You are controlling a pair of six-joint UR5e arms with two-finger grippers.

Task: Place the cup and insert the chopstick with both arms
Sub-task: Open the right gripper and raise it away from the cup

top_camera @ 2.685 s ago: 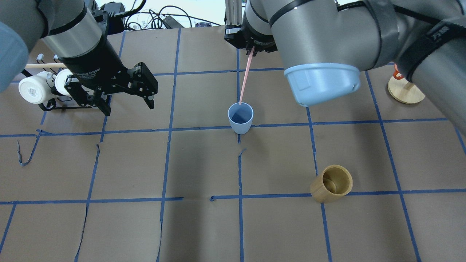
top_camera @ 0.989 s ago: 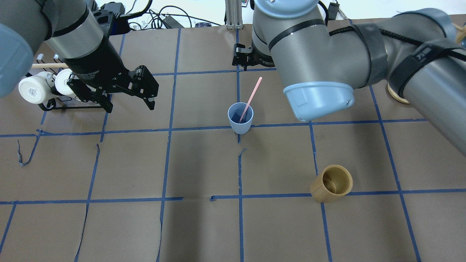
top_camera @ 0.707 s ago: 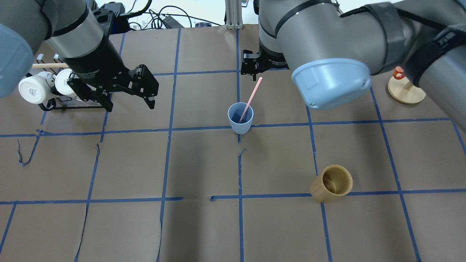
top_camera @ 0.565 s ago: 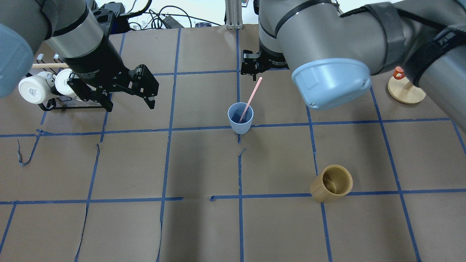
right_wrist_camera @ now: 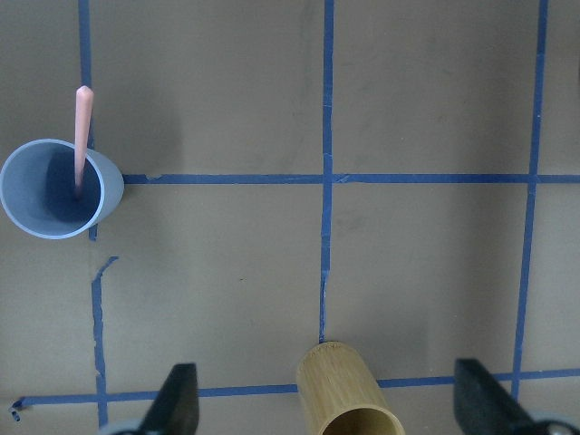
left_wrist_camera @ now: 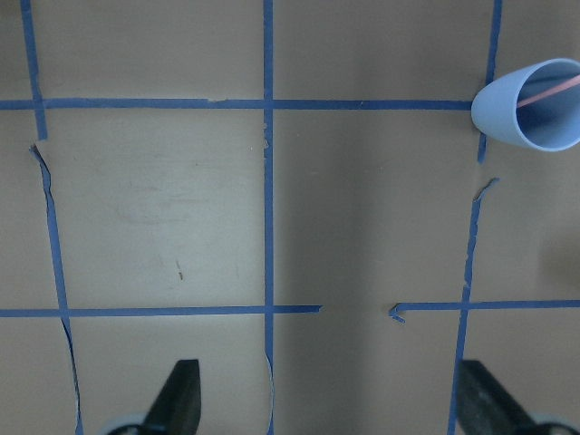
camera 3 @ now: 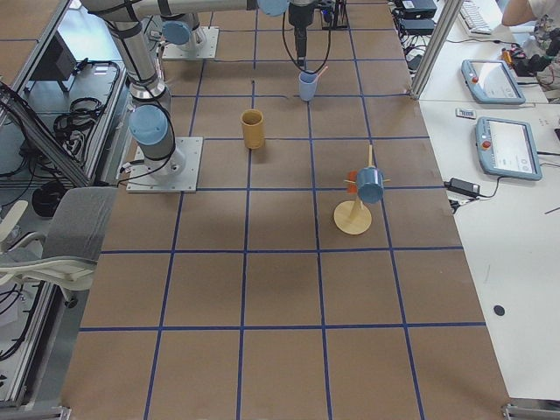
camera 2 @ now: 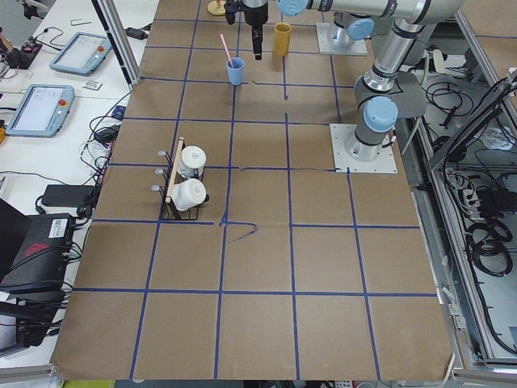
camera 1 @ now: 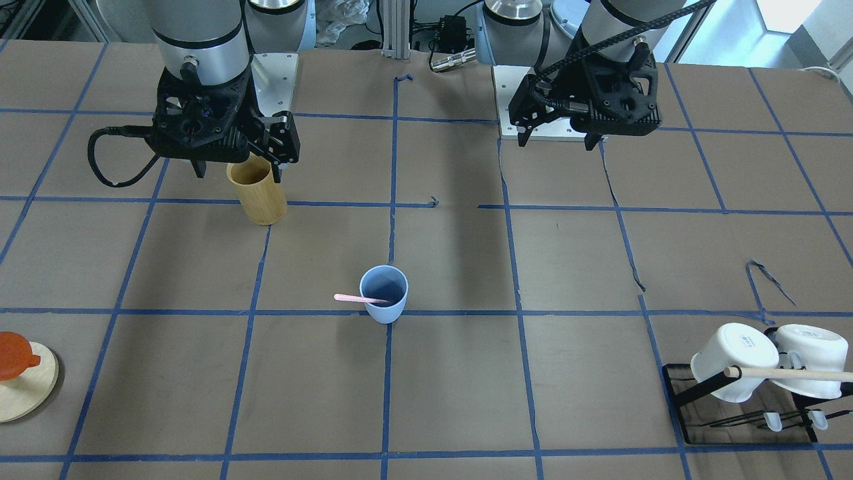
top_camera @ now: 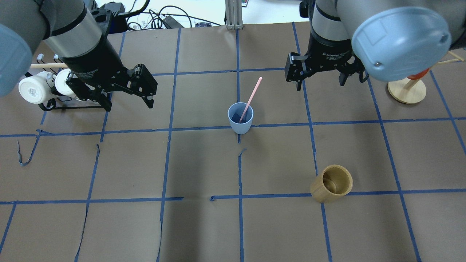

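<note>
The light-blue cup (top_camera: 240, 119) stands upright at the table's middle; it also shows in the front view (camera 1: 384, 297) and both wrist views (left_wrist_camera: 533, 118) (right_wrist_camera: 56, 192). One pale-pink chopstick (top_camera: 253, 92) leans inside it, its top tilted toward the right arm's side (camera 1: 352, 298) (right_wrist_camera: 82, 136). My right gripper (top_camera: 320, 84) is open and empty, raised, to the right of the cup and apart from it. My left gripper (top_camera: 128, 105) is open and empty, raised, well to the left of the cup (camera 1: 556, 139).
A tan bamboo cylinder (top_camera: 331, 183) stands front right, below the right gripper in its wrist view (right_wrist_camera: 349, 399). A black rack with white mugs (top_camera: 38, 89) and a wooden dowel is far left. A round wooden stand (top_camera: 406, 91) is far right.
The right gripper held the chopstick above the cup, let it go, and moved off to the right. The stick now leans in the cup. The left arm has not moved.
</note>
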